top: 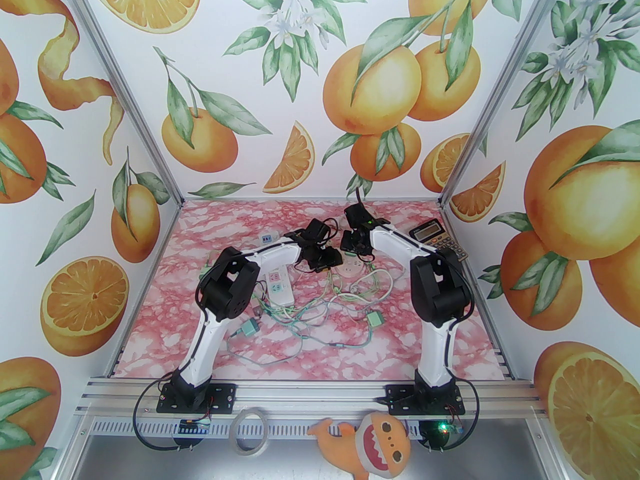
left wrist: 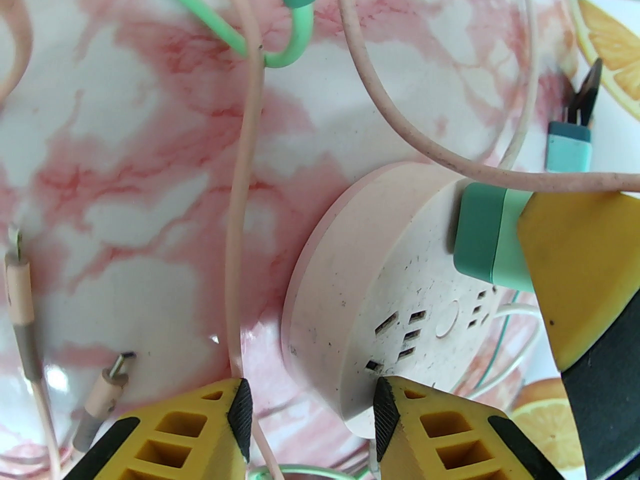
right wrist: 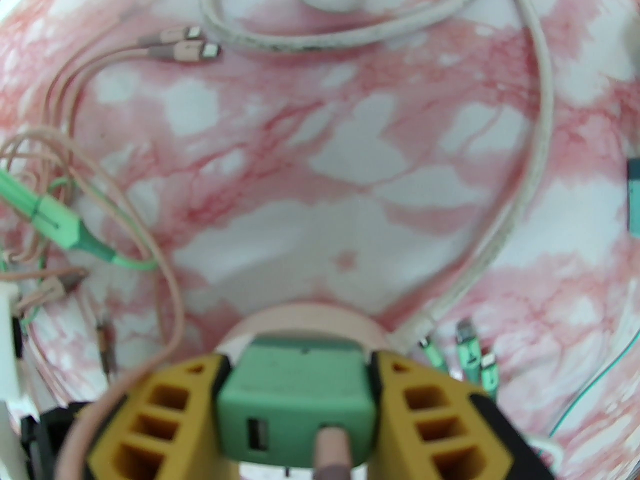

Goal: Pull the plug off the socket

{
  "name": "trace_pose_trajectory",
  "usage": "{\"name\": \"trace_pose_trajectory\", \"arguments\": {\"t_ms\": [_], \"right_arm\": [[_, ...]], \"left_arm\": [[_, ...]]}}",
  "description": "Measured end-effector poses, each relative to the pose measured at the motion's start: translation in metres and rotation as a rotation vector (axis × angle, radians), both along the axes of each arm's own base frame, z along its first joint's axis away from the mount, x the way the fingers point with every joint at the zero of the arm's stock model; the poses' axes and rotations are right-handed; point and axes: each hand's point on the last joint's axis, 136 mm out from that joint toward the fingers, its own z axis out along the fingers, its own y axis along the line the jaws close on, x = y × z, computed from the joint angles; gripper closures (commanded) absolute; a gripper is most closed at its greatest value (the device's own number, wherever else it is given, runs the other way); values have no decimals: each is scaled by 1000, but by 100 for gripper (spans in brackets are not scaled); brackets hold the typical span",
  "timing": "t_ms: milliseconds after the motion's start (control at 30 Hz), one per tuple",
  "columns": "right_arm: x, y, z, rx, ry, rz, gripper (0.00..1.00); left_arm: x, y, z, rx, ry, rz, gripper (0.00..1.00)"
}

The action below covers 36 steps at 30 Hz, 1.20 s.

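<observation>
A round pink socket (left wrist: 400,293) lies on the marbled table (left wrist: 150,168), with a green plug (left wrist: 490,238) seated on its face near the rim. My right gripper (right wrist: 300,363) is shut on the green plug (right wrist: 295,398), one yellow finger (right wrist: 425,408) on each side; a pink cable leaves the plug's USB port. My left gripper (left wrist: 312,413) is open at the socket's near edge, its right fingertip (left wrist: 385,408) against the rim and a thin pink cable (left wrist: 240,218) running between the fingers. From above, both grippers (top: 320,260) (top: 357,243) meet over the socket (top: 350,269).
A white power strip (top: 280,283) lies under the left arm. Tangled pink, green and white cables (top: 310,313) spread over the table's middle, with loose green adapters (top: 375,318) (top: 248,327). A calculator (top: 439,238) sits at the back right by the wall.
</observation>
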Motion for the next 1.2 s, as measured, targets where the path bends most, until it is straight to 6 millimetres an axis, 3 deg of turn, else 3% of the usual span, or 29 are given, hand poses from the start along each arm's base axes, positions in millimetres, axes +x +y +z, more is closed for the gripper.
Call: {"name": "trace_pose_trajectory", "arguments": {"t_ms": [67, 300, 367, 500, 600, 800, 1200], "right_arm": [[0, 0, 0, 10, 3, -14, 67], [1, 4, 1, 50, 2, -45, 67], [2, 4, 2, 54, 0, -47, 67], [0, 6, 1, 46, 3, -43, 67], [-2, 4, 0, 18, 6, -41, 67], [-2, 2, 1, -8, 10, -41, 67], [10, -1, 0, -18, 105, 6, 68]], "left_arm": [[-3, 2, -1, -21, -3, 24, 41], [-2, -4, 1, -91, -17, 96, 38], [-2, -4, 1, -97, -12, 110, 41], [-3, -8, -2, -101, 1, 124, 56], [-6, -11, -4, -90, 15, 127, 60], [-6, -13, -3, -80, 46, 138, 65], [-2, -16, -4, -78, 55, 143, 65]]}}
